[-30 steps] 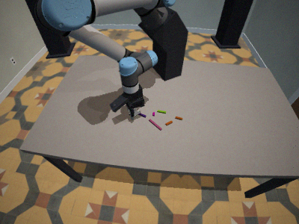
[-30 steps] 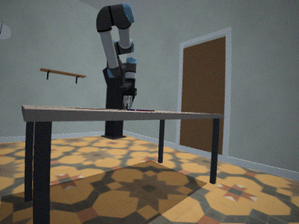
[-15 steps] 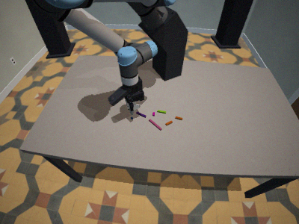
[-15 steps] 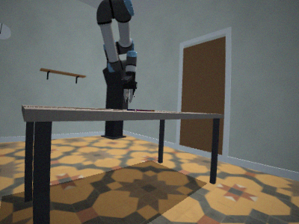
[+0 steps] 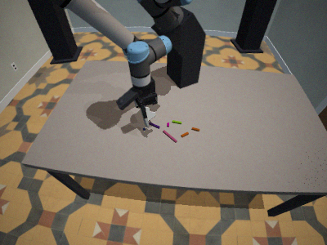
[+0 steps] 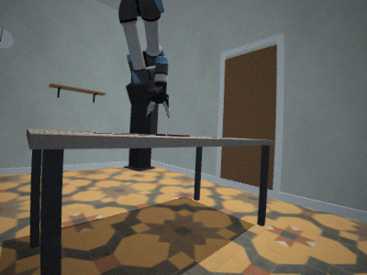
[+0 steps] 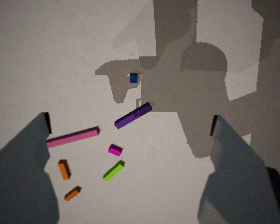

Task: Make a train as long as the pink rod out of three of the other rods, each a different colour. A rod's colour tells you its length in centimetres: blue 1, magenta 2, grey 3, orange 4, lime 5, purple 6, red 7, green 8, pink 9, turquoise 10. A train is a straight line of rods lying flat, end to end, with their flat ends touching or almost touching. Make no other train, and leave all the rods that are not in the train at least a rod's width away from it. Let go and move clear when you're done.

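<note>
My gripper is open and empty above the table. The small blue rod lies alone, apart from the purple rod, partly in the arm's shadow. The magenta rod lies between the purple rod and the lime rod, touching neither. The pink rod lies apart; its left end is at the left jaw's edge in the wrist view. One orange rod and another orange rod lie separately. No rods touch.
The grey table carries the rods near its middle. The robot's dark pedestal stands at its back edge. The arm's shadow falls around the blue and purple rods.
</note>
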Action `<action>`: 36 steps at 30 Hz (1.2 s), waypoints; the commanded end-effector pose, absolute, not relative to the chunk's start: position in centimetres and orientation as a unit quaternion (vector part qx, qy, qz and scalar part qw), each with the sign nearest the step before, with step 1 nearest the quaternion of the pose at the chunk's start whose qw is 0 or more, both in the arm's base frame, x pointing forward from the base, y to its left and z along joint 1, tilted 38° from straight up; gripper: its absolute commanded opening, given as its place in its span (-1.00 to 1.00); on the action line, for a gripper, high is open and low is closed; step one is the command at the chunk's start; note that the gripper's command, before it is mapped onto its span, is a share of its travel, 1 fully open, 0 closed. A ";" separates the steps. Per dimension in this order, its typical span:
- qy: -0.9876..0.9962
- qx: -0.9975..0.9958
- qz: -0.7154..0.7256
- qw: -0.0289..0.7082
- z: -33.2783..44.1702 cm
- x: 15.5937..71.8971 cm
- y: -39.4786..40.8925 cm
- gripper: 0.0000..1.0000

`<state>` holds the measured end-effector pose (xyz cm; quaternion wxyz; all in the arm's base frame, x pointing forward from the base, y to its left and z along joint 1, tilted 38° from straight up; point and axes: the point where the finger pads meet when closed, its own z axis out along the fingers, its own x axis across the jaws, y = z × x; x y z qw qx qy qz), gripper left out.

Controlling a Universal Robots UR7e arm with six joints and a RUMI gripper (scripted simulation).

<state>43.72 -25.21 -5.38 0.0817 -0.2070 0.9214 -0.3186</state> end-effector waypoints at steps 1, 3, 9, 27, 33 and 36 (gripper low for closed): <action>0.922 -0.208 -0.318 0.081 -5.2 43.6 -24.9 1.00; 0.922 -0.207 -0.318 0.081 -5.2 43.7 -25.0 1.00; 0.922 -0.207 -0.318 0.081 -5.2 43.7 -25.0 1.00; 0.914 -0.242 -0.320 0.068 -6.0 43.8 -24.3 1.00; 0.890 -0.320 -0.324 0.040 -7.6 43.9 -22.9 1.00; 0.879 -0.349 -0.325 0.030 -8.2 43.9 -22.4 1.00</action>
